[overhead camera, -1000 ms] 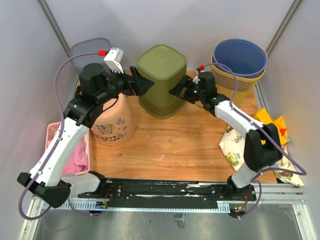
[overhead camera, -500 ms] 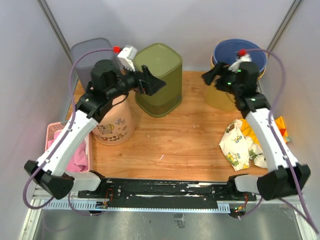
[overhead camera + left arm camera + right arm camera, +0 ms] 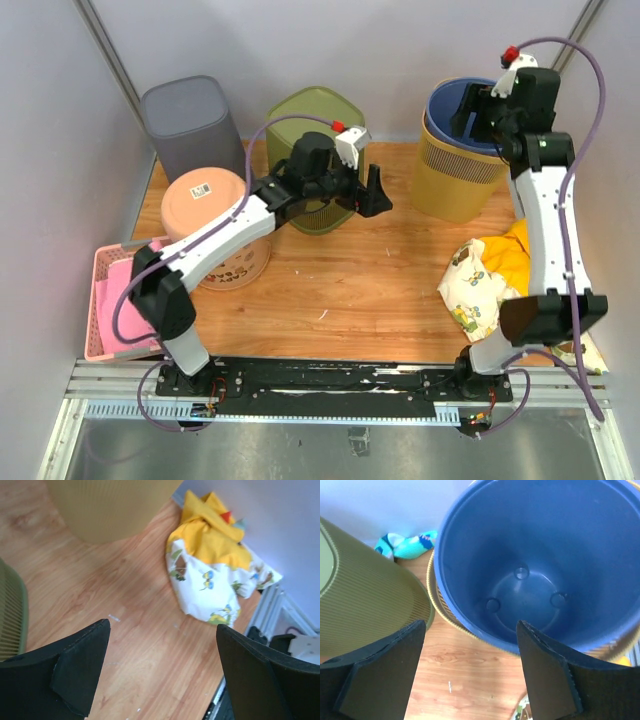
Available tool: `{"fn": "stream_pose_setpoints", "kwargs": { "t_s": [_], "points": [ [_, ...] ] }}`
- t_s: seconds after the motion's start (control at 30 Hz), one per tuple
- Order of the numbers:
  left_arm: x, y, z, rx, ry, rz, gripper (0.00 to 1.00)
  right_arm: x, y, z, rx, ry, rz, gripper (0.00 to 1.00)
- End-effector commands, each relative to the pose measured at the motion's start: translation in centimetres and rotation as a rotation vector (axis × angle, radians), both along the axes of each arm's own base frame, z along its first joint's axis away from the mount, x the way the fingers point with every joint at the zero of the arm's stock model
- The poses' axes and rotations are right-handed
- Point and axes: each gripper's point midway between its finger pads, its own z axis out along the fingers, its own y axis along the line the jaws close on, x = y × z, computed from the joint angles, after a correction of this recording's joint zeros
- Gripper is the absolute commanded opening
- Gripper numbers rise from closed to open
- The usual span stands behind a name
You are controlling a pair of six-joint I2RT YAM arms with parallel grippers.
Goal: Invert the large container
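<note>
Since the earlier frame both arms have left the flanks of the olive container [image 3: 305, 108]. The left arm [image 3: 225, 228] now lies across its near face, left jaws pointing right over the bare counter [image 3: 360, 280]. The right arm [image 3: 545, 210] has lifted to the far right corner, with the right jaws above the blue bucket [image 3: 500, 105].

Left jaws: wide apart, holding nothing. The wrist view shows only wood and the patterned cloth pile [image 3: 210, 575] between them. Right jaws: likewise wide and empty, framing the bucket's hollow interior.

The olive container stands at the far centre of the counter, between the grey bin [image 3: 185, 115] and the yellow basket [image 3: 450, 185] that carries the bucket. I see a closed, flat top, so I judge it already base up.

Hazards, as I read them:
(a) The left forearm passes close in front of the container, and I cannot tell whether they touch. A careless sweep back to the left could shove or tip it.
(b) Lowering the right arm could catch the bucket's rim and drag bucket and basket over.
(c) The peach tub [image 3: 205, 205] sits under the left elbow and could be struck as the arm retracts.
</note>
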Motion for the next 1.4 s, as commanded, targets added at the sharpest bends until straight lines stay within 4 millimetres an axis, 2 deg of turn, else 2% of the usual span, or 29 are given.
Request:
{"fn": "stream_pose_setpoints", "kwargs": {
  "t_s": [0.0,0.13,0.27,0.47,0.57,0.63,0.77,0.9,0.97,1.03,1.1,1.17,1.23,1.27,1.37],
  "points": [
    [2.8,-1.2,-3.8,0.063,-0.003,0.038,0.91,1.2,1.9,-0.7,-0.097,0.07,0.227,0.74],
    [5.2,-1.2,-5.9,0.113,-0.014,0.113,0.91,3.8,2.8,-1.2,-0.101,0.085,0.292,0.68],
    [7.8,0.5,-7.3,0.129,0.006,0.195,0.91,6.0,3.3,-2.6,-0.115,0.121,0.322,0.67],
    [10.9,3.9,-8.6,0.107,0.06,0.276,0.91,6.9,4.2,-4.7,-0.135,0.169,0.353,0.66],
    [11.5,4.5,-8.9,0.112,0.067,0.287,0.91,7.3,4.0,-5.1,-0.138,0.172,0.338,0.62],
    [11.6,4.6,-8.9,0.109,0.072,0.286,0.91,7.4,3.9,-5.0,-0.143,0.164,0.328,0.56],
    [10.9,4.2,-7.6,0.073,0.076,0.257,0.91,7.8,3.6,-4.8,-0.162,0.151,0.312,0.41],
    [9.4,4.3,-4.2,0.014,0.058,0.229,0.91,8.1,3.4,-5.5,-0.227,0.161,0.303,0.42],
    [8.5,4.5,-2.6,-0.013,0.052,0.214,0.91,8.3,3.5,-6.7,-0.296,0.189,0.3,0.41],
    [7.5,4.8,-1.4,-0.035,0.05,0.202,0.91,8.6,3.7,-7.8,-0.355,0.213,0.302,0.41],
    [6.5,5.0,-0.3,-0.053,0.049,0.186,0.91,8.5,3.9,-7.9,-0.387,0.213,0.306,0.39],
    [5.7,5.2,0.5,-0.069,0.054,0.175,0.91,8.2,4.4,-7.6,-0.405,0.207,0.322,0.28],
    [5.0,5.3,1.2,-0.088,0.054,0.163,0.91,8.0,4.8,-7.0,-0.425,0.194,0.326,0.1],
    [4.7,5.3,1.6,-0.1,0.054,0.157,0.91,7.6,4.9,-5.6,-0.436,0.164,0.318,0.02],
    [3.9,5.4,2.9,-0.13,0.049,0.141,0.91,6.6,5.2,-2.5,-0.451,0.093,0.307,0.0]
  ]
}}
